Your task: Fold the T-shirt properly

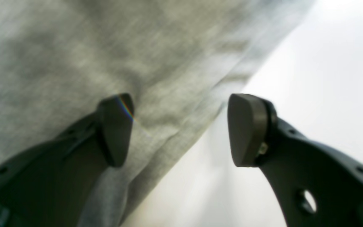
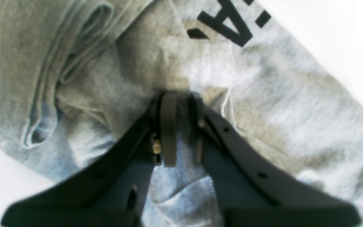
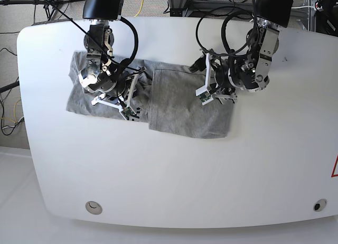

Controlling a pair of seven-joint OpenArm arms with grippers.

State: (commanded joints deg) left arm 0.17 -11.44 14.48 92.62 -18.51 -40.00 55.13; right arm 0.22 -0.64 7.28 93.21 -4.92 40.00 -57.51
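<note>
The soft heather-grey cotton T-shirt (image 3: 174,104) lies half-folded and rumpled on the white counter (image 3: 211,170), the right gripper (image 2: 181,104) with jaws clamped on a fold, the left gripper (image 1: 180,129) with jaws apart at its edge; squaring up seems left.

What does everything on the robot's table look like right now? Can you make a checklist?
Surface: white table, rounded corners, bare around the cloth.
Job's things: grey T-shirt lying partly folded and bunched, black letters showing in the right wrist view.
Clutter: nothing seen.
Grippers: right gripper shut on the T-shirt; left gripper open, one finger over the cloth edge.
Cables: black cables looping along both arms.
Surroundings: floor cables beside the table; red sign at its edge.
</note>
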